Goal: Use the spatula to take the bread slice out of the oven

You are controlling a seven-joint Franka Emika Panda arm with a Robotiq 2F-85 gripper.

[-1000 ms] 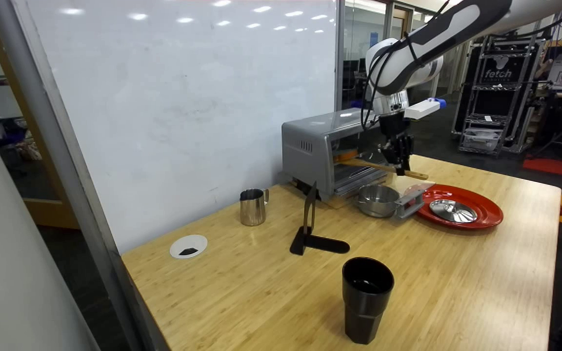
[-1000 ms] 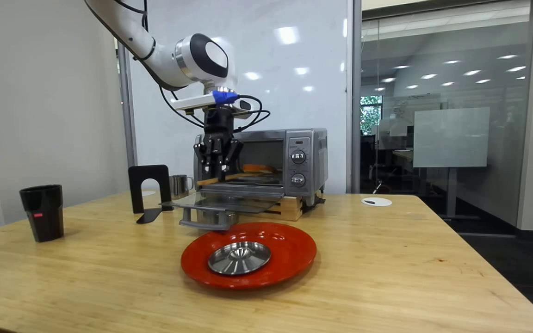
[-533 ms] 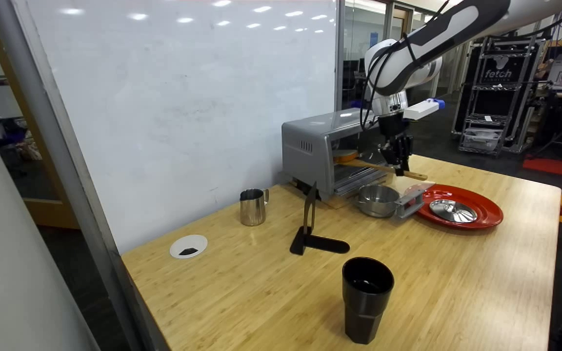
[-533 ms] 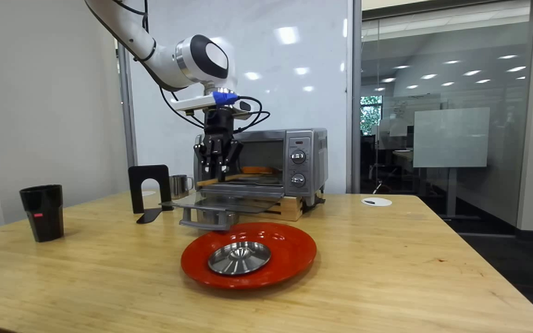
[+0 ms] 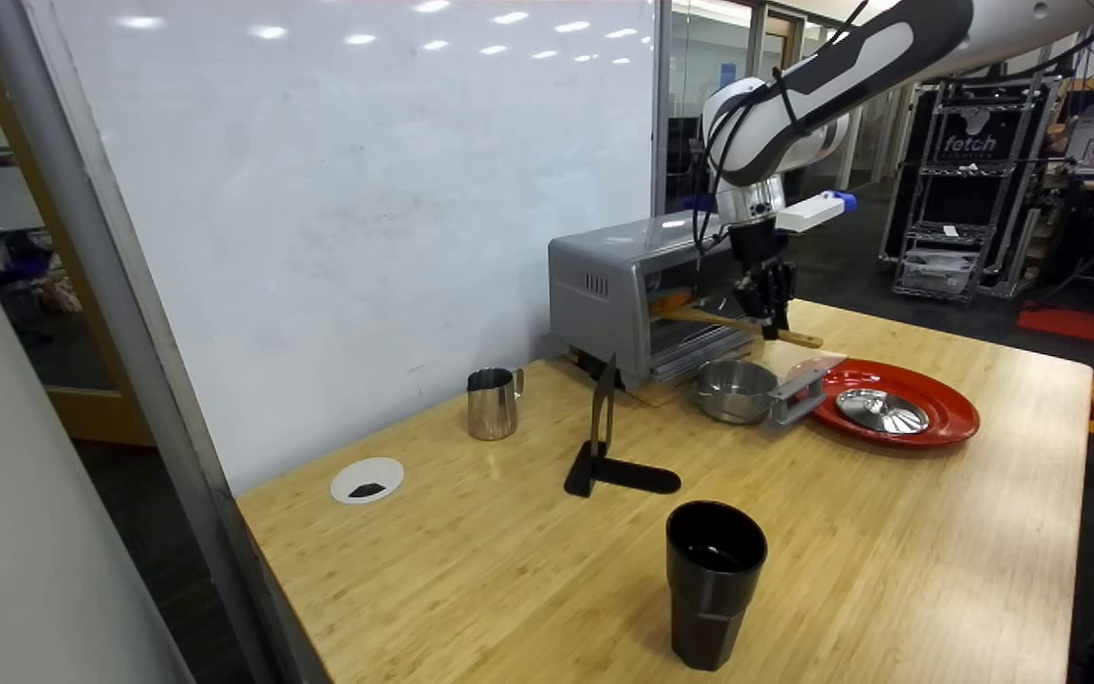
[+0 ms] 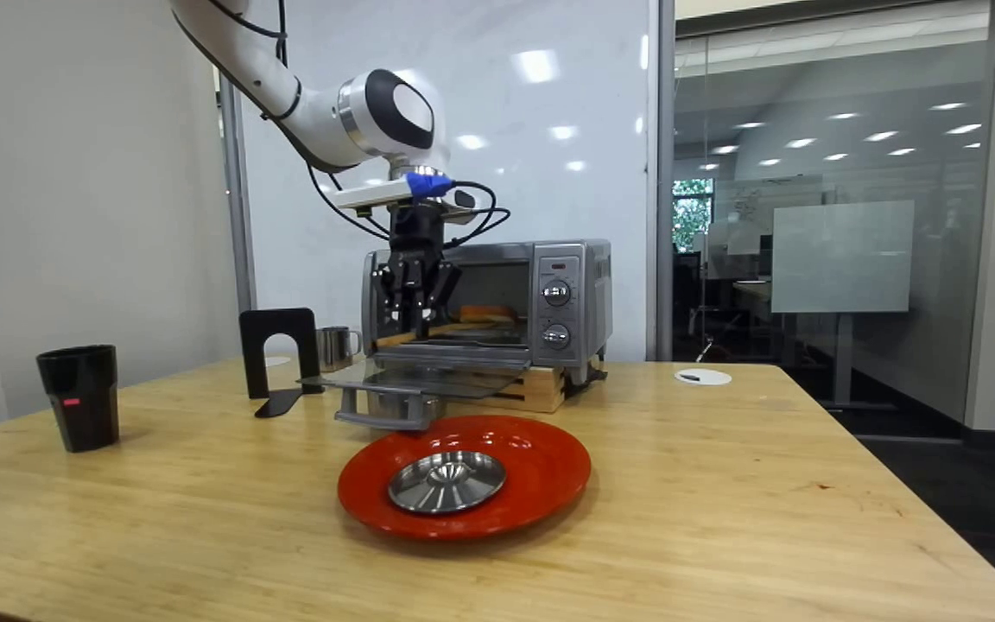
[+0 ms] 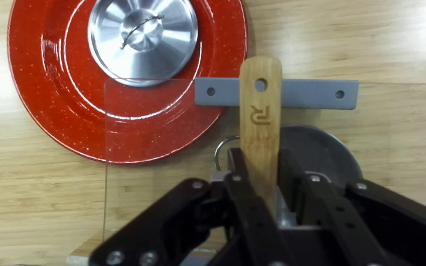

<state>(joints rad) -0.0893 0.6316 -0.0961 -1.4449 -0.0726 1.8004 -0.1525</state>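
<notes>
The robot hand point(image 7: 261, 162) is pinching the wooden spatula point(image 7: 260, 127) by its handle, one finger on each flank of the wood. It is positioned over the lowered glass door point(image 6: 454, 378), outside the mouth of the oven point(image 5: 594, 313); the blade end reaches inside. In an exterior view the bread slice point(image 5: 670, 302) lies within the oven, apparently tilted, immediately above the spatula's inner end; whether the blade carries its weight could not be determined.

Progress, as judged: the door is down, the spatula is in grip and its blade is in. Outstanding: securing the slice on the blade, drawing it out past the mouth and setting it down. The job is assessed as roughly half done.

Facing the oven, the mouth is bounded by a left wall, a roof and, at right, the knob panel point(image 6: 556, 314); its lower lip runs below the spatula. These edges are the likely points for the slice to catch, should the blade tip or swing. Withdrawal room is judged greatest straight toward the near side, over the door. Beneath the door glass are a metal pot point(image 5: 732, 407) and the far-left part of the red plate point(image 6: 541, 492); a steel lid point(image 6: 446, 485) occupies the plate's middle, restricting any landing there.
</notes>
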